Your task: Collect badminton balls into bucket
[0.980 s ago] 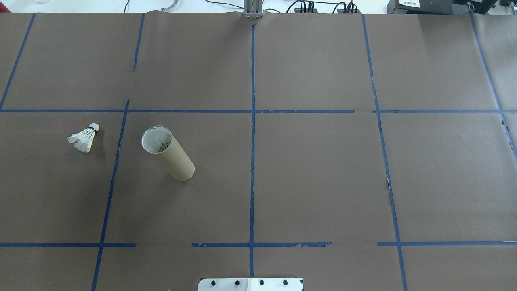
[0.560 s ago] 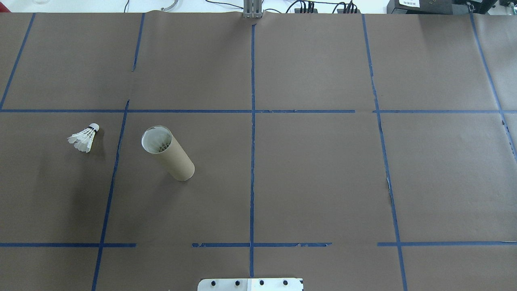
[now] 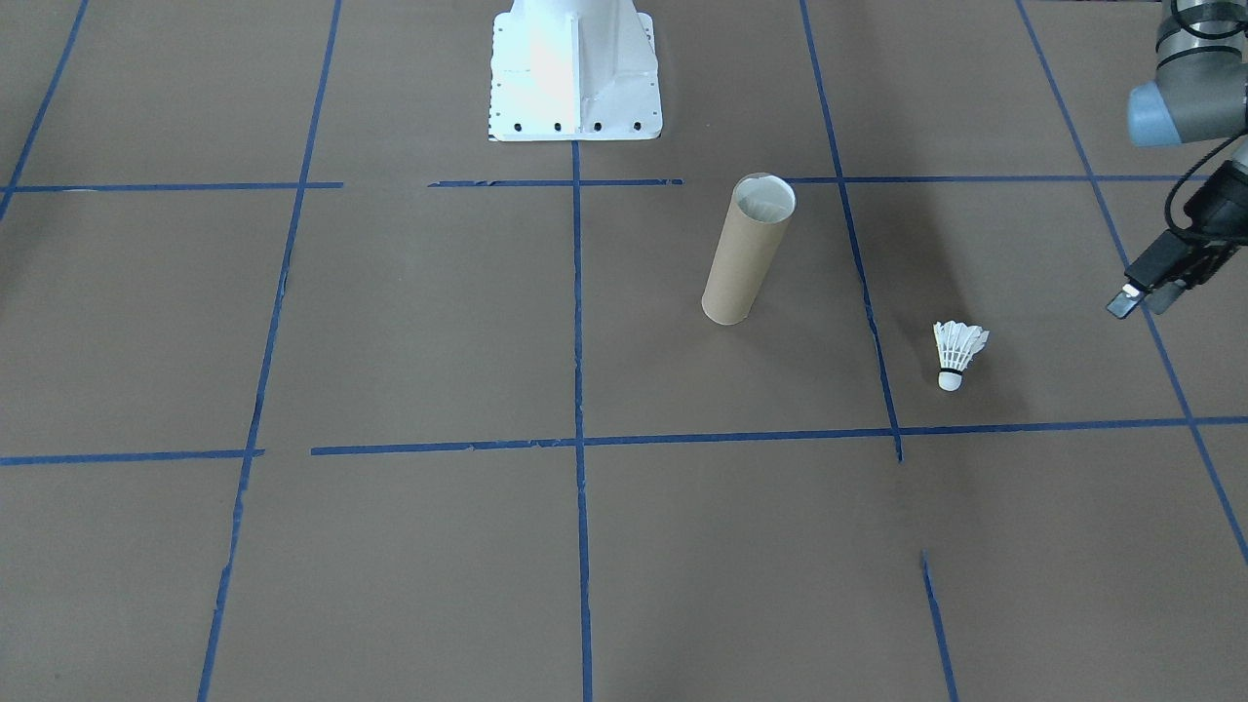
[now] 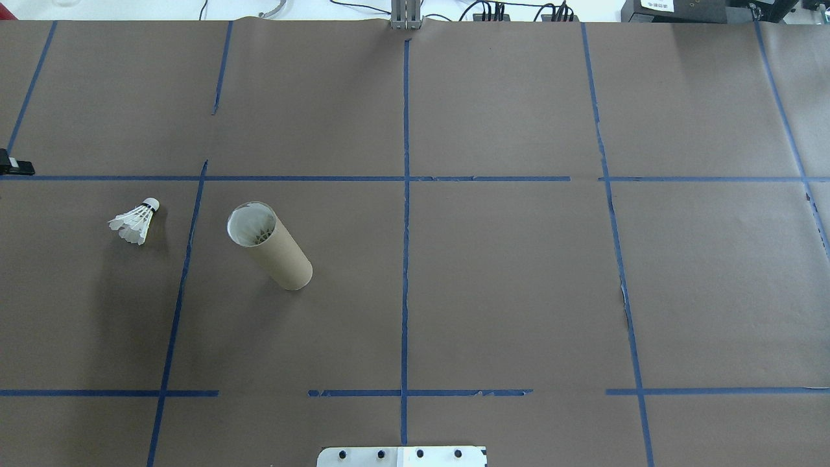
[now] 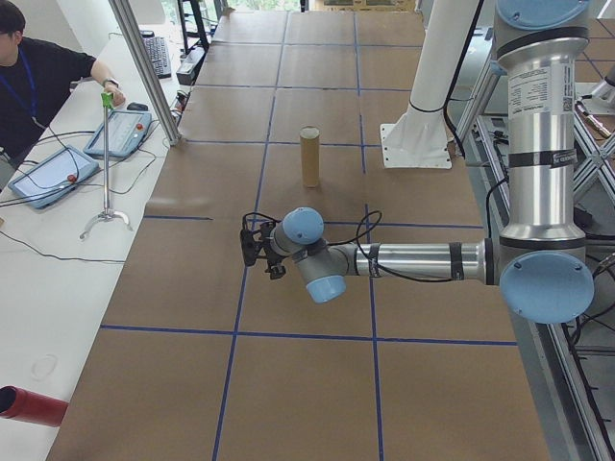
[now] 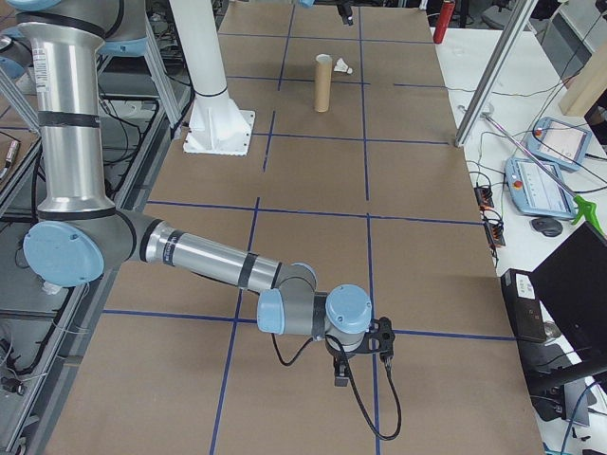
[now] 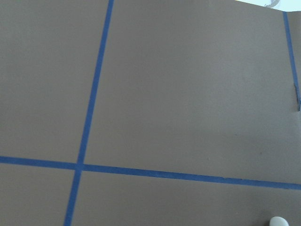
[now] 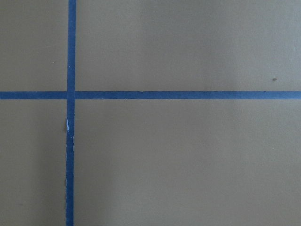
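A white feather shuttlecock lies on its side on the brown paper, left of the tube, cork tip pointing away from the robot. It shows again in the front view. The tan cardboard tube stands upright with its mouth open, and white feathers show inside it. My left gripper hovers beyond the shuttlecock near the table's left end, apart from it, its fingers spread and empty. Its wrist view catches only a white cork tip at the bottom edge. My right gripper hangs low at the far right end; I cannot tell its state.
The white pedestal base stands at the robot's side of the table. Blue tape lines grid the brown paper. A person sits at a side bench with tablets beyond the table's far edge.
A black finger of my left gripper has come into the overhead view at its left edge. The shuttlecock and the tube have not moved.
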